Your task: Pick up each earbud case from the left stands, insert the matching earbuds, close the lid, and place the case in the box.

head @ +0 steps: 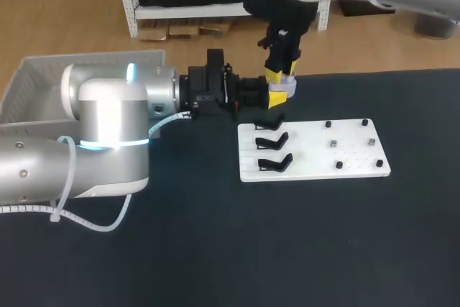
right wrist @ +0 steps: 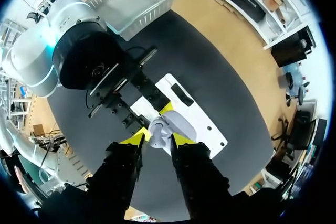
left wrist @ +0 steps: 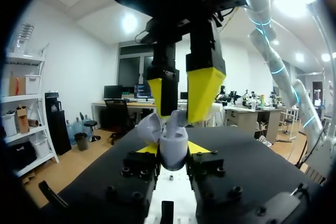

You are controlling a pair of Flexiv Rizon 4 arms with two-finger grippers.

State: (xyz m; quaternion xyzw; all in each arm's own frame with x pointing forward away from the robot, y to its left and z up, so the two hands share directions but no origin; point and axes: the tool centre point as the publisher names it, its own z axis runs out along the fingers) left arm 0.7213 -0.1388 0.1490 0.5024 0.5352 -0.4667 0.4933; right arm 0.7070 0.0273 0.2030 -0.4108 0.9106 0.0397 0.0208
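My left gripper (head: pixel 279 97) reaches in level from the left, shut on a pale lavender earbud case (head: pixel 282 89) and holding it just above the far left corner of the white board (head: pixel 316 150). The left wrist view shows the case (left wrist: pixel 174 149) upright between my yellow tips, its lid (left wrist: pixel 149 126) swung open. My right gripper (head: pixel 280 75) comes straight down onto it. Its fingers (left wrist: pixel 205 90) pinch a white earbud (left wrist: pixel 173 121) that stands partly inside the case. From the right wrist, the earbud (right wrist: pixel 156 131) sits between the tips, with the case (right wrist: pixel 182 124) beneath.
Three empty black stands (head: pixel 272 142) line the board's left side, with small black pegs (head: pixel 336 165) on its right half. A clear plastic box (head: pixel 43 84) sits at the table's far left behind my left arm. Dark tabletop spreads in front of the board.
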